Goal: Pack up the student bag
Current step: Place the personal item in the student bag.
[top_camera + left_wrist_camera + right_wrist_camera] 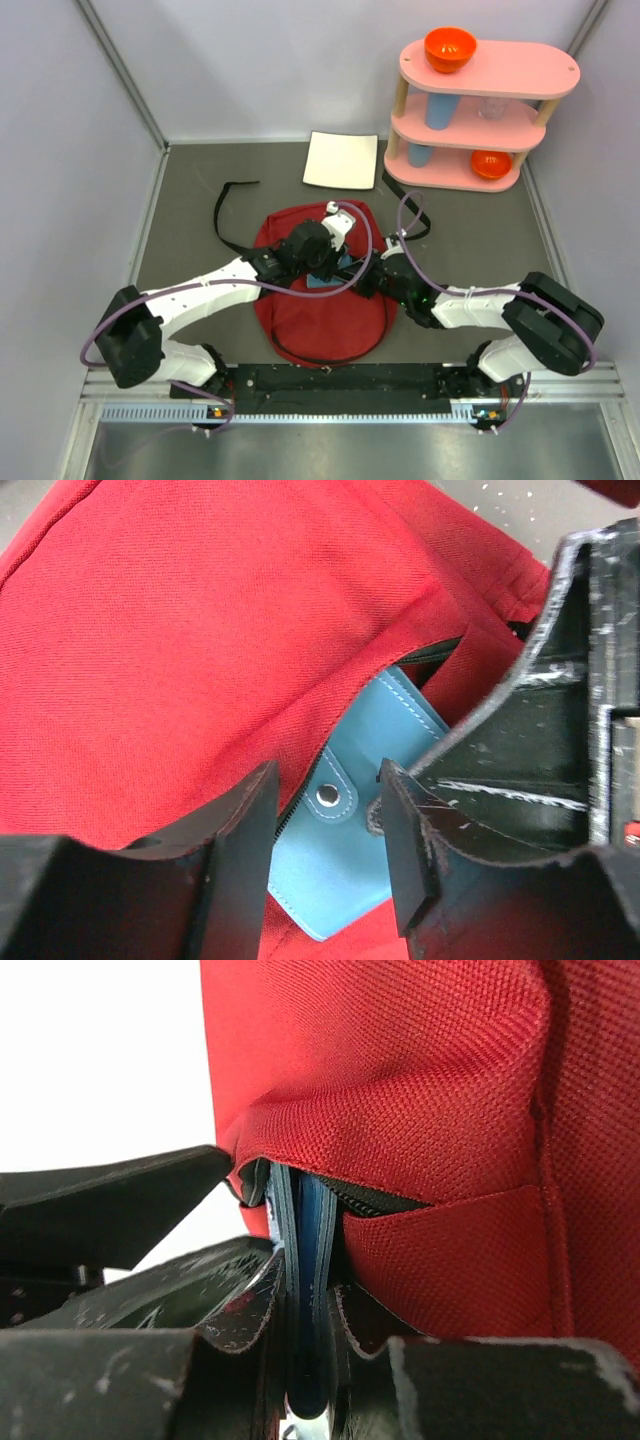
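My right gripper (305, 1360) pinches the blue wallet (385, 725) edge-on, long axis running into the student bag (320, 320); the left gripper (325, 815) straddles it, half open and empty.

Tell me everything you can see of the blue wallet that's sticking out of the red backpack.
The blue wallet looks like smooth leather, with pale stitching along its edges and a tab closed by a silver snap. It lies partly slid into the open zipper slot of the student bag, whose red fabric covers its far end. The right claw pinches one edge; the left claw hangs open over it.
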Controlling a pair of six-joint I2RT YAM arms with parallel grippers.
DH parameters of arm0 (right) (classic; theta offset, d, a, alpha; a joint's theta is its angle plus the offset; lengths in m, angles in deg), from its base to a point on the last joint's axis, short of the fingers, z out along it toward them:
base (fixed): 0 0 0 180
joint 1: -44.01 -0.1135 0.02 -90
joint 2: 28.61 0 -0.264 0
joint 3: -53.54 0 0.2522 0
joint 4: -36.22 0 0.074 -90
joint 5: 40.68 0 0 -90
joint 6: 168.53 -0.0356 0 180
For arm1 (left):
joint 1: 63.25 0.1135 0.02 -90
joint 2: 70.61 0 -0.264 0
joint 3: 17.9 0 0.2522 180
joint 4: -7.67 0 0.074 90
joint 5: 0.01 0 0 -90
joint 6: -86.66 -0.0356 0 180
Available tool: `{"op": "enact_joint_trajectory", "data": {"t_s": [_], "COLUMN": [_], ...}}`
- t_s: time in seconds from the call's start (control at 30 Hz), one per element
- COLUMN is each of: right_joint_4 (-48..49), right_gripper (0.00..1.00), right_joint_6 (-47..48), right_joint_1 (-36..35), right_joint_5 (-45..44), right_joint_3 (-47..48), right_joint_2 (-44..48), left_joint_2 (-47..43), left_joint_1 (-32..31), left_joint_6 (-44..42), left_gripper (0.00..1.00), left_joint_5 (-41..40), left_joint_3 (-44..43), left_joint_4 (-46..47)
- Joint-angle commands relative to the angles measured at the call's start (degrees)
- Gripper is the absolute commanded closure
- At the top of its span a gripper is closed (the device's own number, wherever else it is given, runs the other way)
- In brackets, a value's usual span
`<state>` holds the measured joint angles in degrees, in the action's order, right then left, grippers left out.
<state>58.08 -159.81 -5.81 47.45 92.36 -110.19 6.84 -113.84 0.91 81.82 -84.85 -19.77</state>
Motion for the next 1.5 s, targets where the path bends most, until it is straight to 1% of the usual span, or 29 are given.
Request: {"op": "enact_joint_trajectory", "data": {"t_s": [0.0, 0.03, 0.13, 0.37, 0.4, 0.47, 0.5, 0.57, 0.6, 0.63, 0.73, 0.93, 1.07, 1.2, 1.23, 1.3, 1.33, 1.47], "right_joint_4": [-1.07, -1.16, -0.99, -1.51, -1.43, -0.9, -0.73, -0.63, -0.55, -0.46, -0.55, -2.48, -3.45, 0.59, 3.47, 5.25, 6.3, 11.56], "right_gripper": [1.0, 1.0, 1.0, 1.0, 1.0, 1.0, 1.0, 1.0, 1.0, 1.0, 1.0, 1.0, 1.0, 1.0, 1.0, 1.0, 1.0, 1.0], "right_joint_6": [3.05, 3.05, 3.4, 4.72, 4.9, 4.81, 4.9, 4.9, 4.99, 5.33, 5.51, 6.13, 6.22, 4.2, 2.89, 2.44, 2.09, 1.3], "right_joint_1": [0.34, 0.08, 0.34, 0.34, 0.34, 0.34, 0.34, 0.34, 0.43, 0.34, 0.34, 0.08, -1.15, -3.61, -4.05, -5.46, -5.72, -5.64], "right_joint_5": [-1.12, -1.12, -0.86, 0.02, 0.28, 0.72, 0.73, 0.9, 1.08, 1.43, 1.61, 1.61, 1.34, 1.61, 0.73, -0.06, -1.63, -2.7], "right_joint_3": [0.25, 0.25, 0.25, 1.31, 1.57, 1.66, 1.66, 1.92, 2.01, 2.1, 2.45, 2.98, 2.8, 2.54, 2.19, 1.92, 2.01, 2.8], "right_joint_2": [2.21, 2.3, 2.3, 1.69, 1.6, 1.25, 0.99, 0.72, 0.55, 0.46, 0.11, 0.81, 1.86, 0.64, 0.29, -0.42, -0.59, -3.93], "left_joint_2": [1.83, 1.91, 2.09, 2.35, 2.62, 3.32, 3.84, 4.29, 4.46, 4.55, 4.81, 2.54, -2.46, -5.11, -5.29, -5.47, -5.55, -6.6], "left_joint_1": [1.28, 1.54, 2.95, 5.67, 5.85, 6.38, 6.47, 6.64, 6.73, 6.82, 6.99, 7.08, 7.08, 7.08, 7.08, 7.08, 7.08, 6.91], "left_joint_6": [-1.0, -1.0, -1.09, -0.82, -0.82, -0.82, -0.91, -1.09, -1.17, -1.35, -1.35, -1.53, -1.0, 0.4, 0.49, 1.11, 1.11, 1.54], "left_gripper": [0.55, 0.58, 0.55, 0.55, 0.6, 0.64, 0.73, 0.79, 0.86, 0.91, 1.0, 1.0, 1.0, 1.0, 1.0, 1.0, 1.0, 1.0], "left_joint_5": [-1.06, -1.41, -1.07, 0.16, 0.51, 1.4, 1.4, 2.01, 2.19, 2.45, 2.63, 2.98, 2.89, 3.59, 4.72, 4.82, 5.35, 8.68], "left_joint_3": [1.16, 1.24, 1.68, 2.83, 2.74, 2.3, 2.21, 1.95, 1.77, 1.69, 0.98, -0.25, -1.13, -1.56, -1.65, -2.09, -2.27, -2.71], "left_joint_4": [3.3, 3.3, 3.3, 5.41, 5.84, 6.03, 6.03, 6.11, 6.11, 6.11, 5.32, 4.09, 2.86, 3.82, 4.09, 3.92, 3.83, 2.95]}}
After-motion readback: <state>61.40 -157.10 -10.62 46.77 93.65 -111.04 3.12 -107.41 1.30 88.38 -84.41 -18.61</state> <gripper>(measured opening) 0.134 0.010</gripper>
